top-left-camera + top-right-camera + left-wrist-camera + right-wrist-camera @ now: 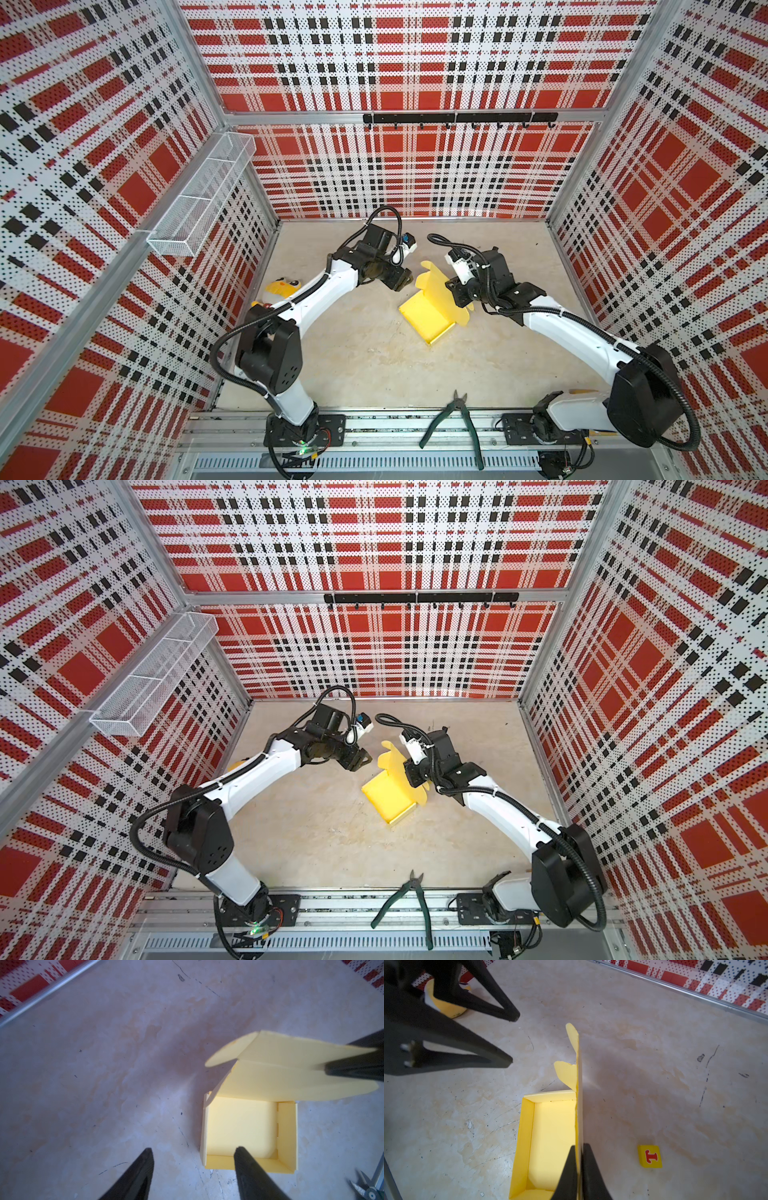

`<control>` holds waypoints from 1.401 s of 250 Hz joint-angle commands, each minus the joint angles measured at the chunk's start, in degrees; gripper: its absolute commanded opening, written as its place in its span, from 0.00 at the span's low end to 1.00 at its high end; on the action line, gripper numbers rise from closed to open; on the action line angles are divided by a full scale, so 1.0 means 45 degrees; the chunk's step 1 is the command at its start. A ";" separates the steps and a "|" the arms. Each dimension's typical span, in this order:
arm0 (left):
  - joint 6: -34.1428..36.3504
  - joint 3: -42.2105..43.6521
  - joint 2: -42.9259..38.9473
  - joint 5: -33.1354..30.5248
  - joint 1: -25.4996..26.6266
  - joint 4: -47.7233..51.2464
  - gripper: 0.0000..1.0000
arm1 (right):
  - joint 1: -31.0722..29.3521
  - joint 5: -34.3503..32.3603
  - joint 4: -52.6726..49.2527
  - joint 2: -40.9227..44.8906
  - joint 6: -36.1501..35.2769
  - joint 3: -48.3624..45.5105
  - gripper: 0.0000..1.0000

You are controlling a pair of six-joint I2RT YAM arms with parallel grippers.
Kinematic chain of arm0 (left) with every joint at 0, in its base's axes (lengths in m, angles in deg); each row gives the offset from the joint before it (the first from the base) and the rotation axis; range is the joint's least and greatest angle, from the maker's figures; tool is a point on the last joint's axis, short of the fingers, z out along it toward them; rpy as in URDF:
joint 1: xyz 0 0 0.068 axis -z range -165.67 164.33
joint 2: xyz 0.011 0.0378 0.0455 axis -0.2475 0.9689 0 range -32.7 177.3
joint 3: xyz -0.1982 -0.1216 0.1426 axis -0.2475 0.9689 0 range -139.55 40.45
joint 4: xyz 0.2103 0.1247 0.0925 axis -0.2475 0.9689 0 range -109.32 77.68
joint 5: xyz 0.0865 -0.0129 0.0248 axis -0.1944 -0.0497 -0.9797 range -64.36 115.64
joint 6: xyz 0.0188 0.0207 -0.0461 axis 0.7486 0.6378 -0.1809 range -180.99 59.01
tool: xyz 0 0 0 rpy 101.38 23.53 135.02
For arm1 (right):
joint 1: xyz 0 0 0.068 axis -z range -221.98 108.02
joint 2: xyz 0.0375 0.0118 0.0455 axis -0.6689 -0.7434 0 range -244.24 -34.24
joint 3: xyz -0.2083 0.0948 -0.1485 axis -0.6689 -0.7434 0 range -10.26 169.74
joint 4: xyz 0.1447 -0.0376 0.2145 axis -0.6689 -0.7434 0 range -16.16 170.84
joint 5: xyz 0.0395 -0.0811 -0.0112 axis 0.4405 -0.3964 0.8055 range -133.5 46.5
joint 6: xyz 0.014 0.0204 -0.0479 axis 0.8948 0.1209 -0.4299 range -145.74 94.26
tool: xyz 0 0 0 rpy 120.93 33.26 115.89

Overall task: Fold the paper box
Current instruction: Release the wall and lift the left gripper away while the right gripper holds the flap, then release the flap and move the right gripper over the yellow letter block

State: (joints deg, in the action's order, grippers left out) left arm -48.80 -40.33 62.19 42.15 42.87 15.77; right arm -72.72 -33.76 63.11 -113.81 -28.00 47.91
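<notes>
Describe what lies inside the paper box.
Nothing shows inside the paper box: only bare yellow floor. The raised lid, pinched by the right gripper, hides a strip in the left wrist view.

Plush toy point(280, 287) partly behind L arm point(328, 286)

Upright lid point(434, 284) of paper box point(424, 322) walls right side; floor point(353, 340) leftward free.

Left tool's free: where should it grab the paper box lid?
Probably pinch the paper box lid at its top edge near the rounded tab, coming from the left. It stands upright and thin; the right tool clamps the other end, and the open left tool is on that side.
</notes>
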 commanded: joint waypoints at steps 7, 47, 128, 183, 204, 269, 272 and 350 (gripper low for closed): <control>-0.0117 0.0074 -0.1159 0.1164 -0.0079 0.0447 0.66 | -0.0043 0.0959 -0.0354 -0.0842 -0.1918 0.1406 0.07; -0.0884 0.1102 -0.1860 0.1941 -0.1085 -0.0291 0.68 | -0.0063 0.2538 -0.0937 -0.2084 -0.4111 0.2668 0.04; -0.1183 0.3378 -0.3310 0.4253 -0.3781 -0.1565 0.75 | -0.0176 0.3092 -0.2817 -0.5097 -0.5956 0.5982 0.11; -0.1226 0.4061 -0.3469 0.3790 -0.4503 -0.2162 0.86 | -0.0200 0.2086 -0.2133 -0.4213 -0.5473 0.5748 0.38; -0.1500 0.4375 -0.3398 0.3646 -0.4566 -0.2554 0.90 | -0.0190 0.1488 -0.1708 -0.3390 -0.5047 0.5240 0.44; -0.1844 0.5078 -0.3401 0.3544 -0.4622 -0.3226 0.98 | -0.0091 -0.1948 0.0272 -0.0186 -0.2399 0.2618 0.76; -0.1845 0.5069 -0.3397 0.3524 -0.4610 -0.3228 0.99 | -0.0084 -0.2090 0.0377 -0.0052 -0.2262 0.2476 0.79; -0.1756 0.5106 -0.3407 0.3112 -0.4766 -0.3140 1.00 | 0.0745 -0.5152 0.0057 0.1184 0.2458 0.0251 0.94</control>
State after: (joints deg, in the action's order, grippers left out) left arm -56.63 -17.66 47.81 57.27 22.10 2.79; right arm -71.32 -49.44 62.69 -109.63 -28.98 52.35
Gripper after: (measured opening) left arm 0.993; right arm 0.911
